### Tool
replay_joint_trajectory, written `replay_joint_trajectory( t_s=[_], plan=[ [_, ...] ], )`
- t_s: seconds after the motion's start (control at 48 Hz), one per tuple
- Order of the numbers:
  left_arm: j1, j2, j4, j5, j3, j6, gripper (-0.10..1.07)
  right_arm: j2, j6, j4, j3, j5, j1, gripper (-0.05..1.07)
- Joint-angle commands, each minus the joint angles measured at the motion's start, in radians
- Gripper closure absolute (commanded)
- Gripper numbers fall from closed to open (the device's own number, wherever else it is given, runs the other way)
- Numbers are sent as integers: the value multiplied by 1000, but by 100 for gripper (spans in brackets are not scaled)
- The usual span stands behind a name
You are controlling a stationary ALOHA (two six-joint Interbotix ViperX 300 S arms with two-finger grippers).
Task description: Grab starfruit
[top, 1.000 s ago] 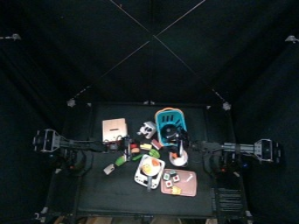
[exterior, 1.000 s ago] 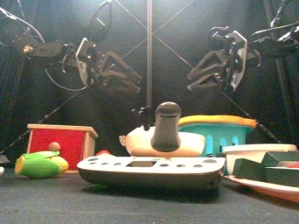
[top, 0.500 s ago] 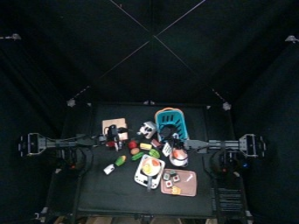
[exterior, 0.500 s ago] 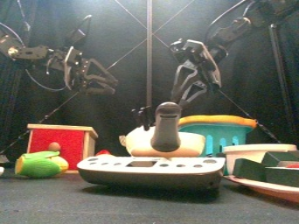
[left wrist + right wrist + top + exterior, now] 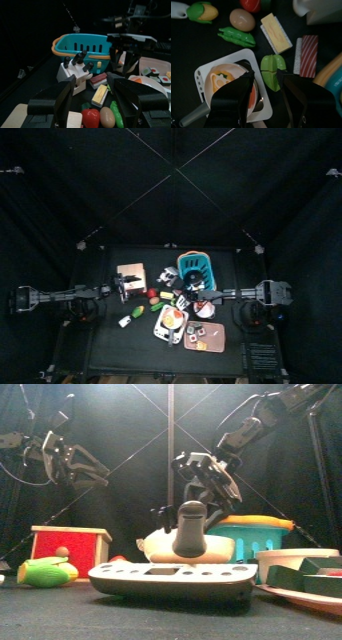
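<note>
The right end effector (image 5: 266, 80) points down at the table with its two jaws spread wide apart and gripping nothing. Right below the gap between them lies the starfruit (image 5: 272, 71), a green ridged piece flat on the table (image 5: 198, 55). It lies near the teal basket (image 5: 334, 75), with only a red-and-white bacon strip (image 5: 306, 50) between the two. The jaws do not touch the fruit.

On the side of the starfruit away from the basket sits a white toy stove with a pan of food on it. Further from the basket than the starfruit lie a yellow cheese slice (image 5: 276, 32), a green pea pod (image 5: 236, 36), a brown egg (image 5: 242, 19), a red tomato (image 5: 251, 4) and a piece of corn (image 5: 201, 11).

Seen from the front, the right arm slants down from high on its own side, and its tip hangs over the middle of the table, above and just beside the basket's rim.

The left end effector (image 5: 93, 82) is held up off the table and faces the basket across the spread of food. Its jaws are also apart, with nothing between them. A white knife block (image 5: 77, 67) stands between it and the basket. From above, this end effector hangs close to a red wooden box (image 5: 131, 275) on the side of the basket where the left arm comes in.
</note>
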Motion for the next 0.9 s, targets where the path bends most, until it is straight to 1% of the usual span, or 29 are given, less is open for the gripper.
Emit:
replay_joint_trajectory(
  t_s=[0.0, 0.229, 0.354, 0.438, 0.562, 0.708, 0.875],
  plan=[
    [-2, -25, -6, -5, -2, 0, 9, 5, 2, 5, -32, 5, -2, 22],
    [-3, -29, -8, 2, 3, 0, 9, 35, 3, 6, -61, 40, -2, 22],
    [-3, -29, -8, 17, 3, 0, 9, 61, 3, 5, -87, 97, -3, 22],
    [-3, -29, -8, 31, 5, 0, 9, 71, 2, 2, -101, 149, -3, 20],
    [-3, -29, -8, 38, 3, 0, 9, 72, 2, -14, -110, 204, -8, 14],
    [-3, -29, -8, 38, 3, 0, 9, 72, 2, -11, -114, 204, -6, 8],
    [-3, -29, -8, 38, 3, 0, 9, 92, 2, -2, -118, 193, -6, 6]
  ],
)
